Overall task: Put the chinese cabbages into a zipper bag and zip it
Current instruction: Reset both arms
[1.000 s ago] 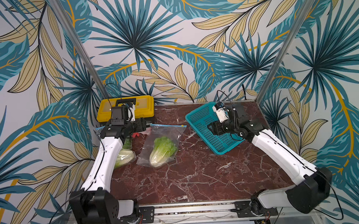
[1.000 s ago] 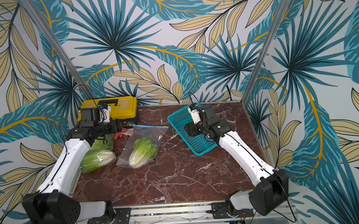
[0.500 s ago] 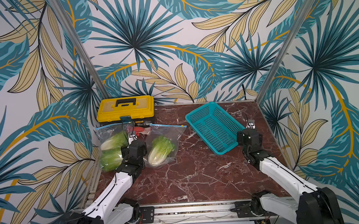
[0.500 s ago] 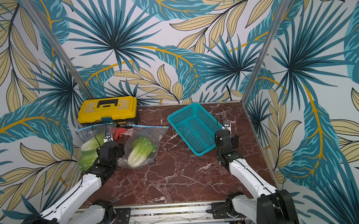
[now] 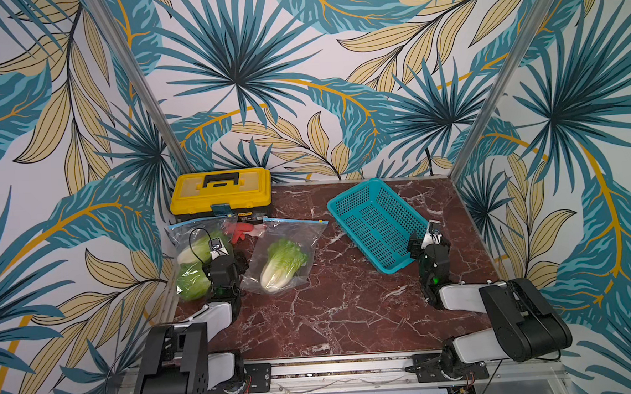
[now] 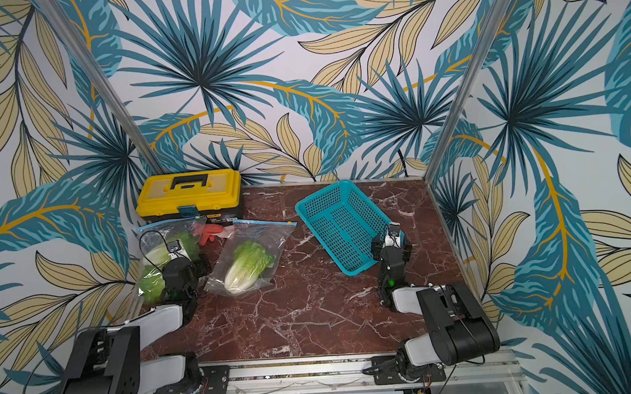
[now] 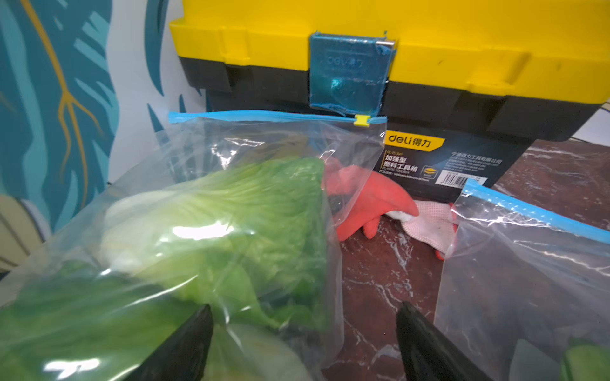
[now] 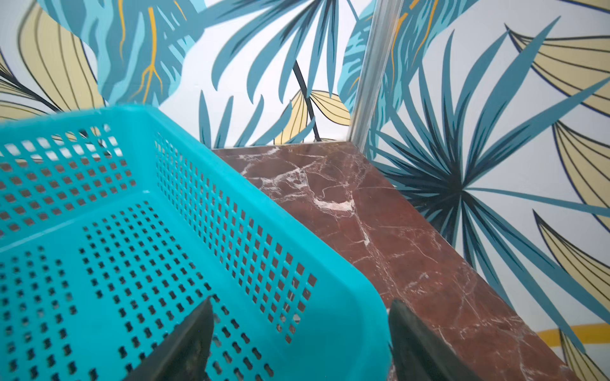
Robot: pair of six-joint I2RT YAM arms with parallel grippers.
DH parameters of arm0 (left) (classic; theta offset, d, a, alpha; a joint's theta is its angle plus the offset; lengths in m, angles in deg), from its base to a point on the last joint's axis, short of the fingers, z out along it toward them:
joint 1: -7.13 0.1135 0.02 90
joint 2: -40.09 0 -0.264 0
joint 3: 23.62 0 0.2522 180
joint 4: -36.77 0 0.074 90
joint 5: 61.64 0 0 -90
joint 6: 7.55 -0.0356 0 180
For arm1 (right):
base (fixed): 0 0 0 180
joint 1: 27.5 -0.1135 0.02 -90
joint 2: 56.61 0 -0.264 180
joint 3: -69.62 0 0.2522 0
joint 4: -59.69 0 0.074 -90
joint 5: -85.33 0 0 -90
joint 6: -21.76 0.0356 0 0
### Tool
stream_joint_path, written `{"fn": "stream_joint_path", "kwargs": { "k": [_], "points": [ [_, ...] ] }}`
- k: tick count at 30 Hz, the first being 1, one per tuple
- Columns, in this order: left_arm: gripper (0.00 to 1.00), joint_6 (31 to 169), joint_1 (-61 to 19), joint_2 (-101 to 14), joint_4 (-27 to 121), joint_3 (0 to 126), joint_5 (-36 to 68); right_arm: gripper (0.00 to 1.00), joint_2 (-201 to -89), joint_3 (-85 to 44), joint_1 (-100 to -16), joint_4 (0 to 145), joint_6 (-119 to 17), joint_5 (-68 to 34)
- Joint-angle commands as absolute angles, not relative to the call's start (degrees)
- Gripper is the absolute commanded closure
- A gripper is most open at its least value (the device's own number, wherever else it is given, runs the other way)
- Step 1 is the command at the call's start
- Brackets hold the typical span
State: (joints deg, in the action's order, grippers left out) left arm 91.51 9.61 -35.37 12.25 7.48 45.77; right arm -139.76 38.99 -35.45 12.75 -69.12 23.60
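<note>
Arms lie folded low on the bench (image 5: 331, 308) in both top views, left hand (image 5: 239, 263) between the wall-side zipper bag (image 5: 197, 230) and the middle zipper bag (image 5: 295, 236), right hand (image 5: 422, 246) at the teal basket's (image 5: 372, 217) near corner. Two chinese cabbages (image 5: 192, 284) fill the wall-side zipper bag; a third cabbage (image 5: 282, 262) lies in the middle zipper bag. Left wrist view: left hand (image 7: 303, 316) spread, that bag's edge between its tips, yellow toolbox (image 7: 396, 49) beyond. Right wrist view: right hand (image 8: 300, 310) spread astride the basket rim

Teal perforated basket (image 5: 376, 222), yellow-lidded black toolbox (image 5: 221, 190), red-brown white-veined table (image 5: 331, 308), green-and-cream chinese cabbages (image 5: 282, 261).
</note>
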Motion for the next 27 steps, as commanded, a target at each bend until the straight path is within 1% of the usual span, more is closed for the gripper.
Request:
{"fn": "stream_joint_path", "kwargs": {
  "k": [1,2,3,6,15,25,27],
  "points": [
    [0.10,90.32,10.23,-41.65,1.21,9.61,40.65,0.10,-144.26,39.80,-33.83,7.84,-69.98,19.39],
    [0.00,89.16,9.73,-42.46,1.73,10.08,39.36,0.05,-144.31,38.41,-33.83,10.11,-70.00,19.55],
    [0.01,89.45,9.51,-43.68,1.22,10.22,39.96,0.01,-143.97,37.68,-33.83,12.21,-69.53,20.16],
    [0.00,88.28,8.98,-46.38,-0.66,10.93,39.97,0.01,-144.20,37.67,-33.75,11.78,-68.98,21.51],
    [0.01,86.47,8.49,-47.14,-0.56,11.66,38.38,0.01,-144.24,37.43,-33.74,12.15,-68.95,21.61],
    [0.01,86.15,8.11,-47.23,-0.53,11.69,38.70,0.01,-144.24,37.19,-33.74,12.55,-68.97,21.65],
    [0.01,85.05,6.94,-47.33,-0.54,11.82,39.37,0.01,-144.24,37.20,-33.77,12.57,-68.96,21.61]
  ]
}}
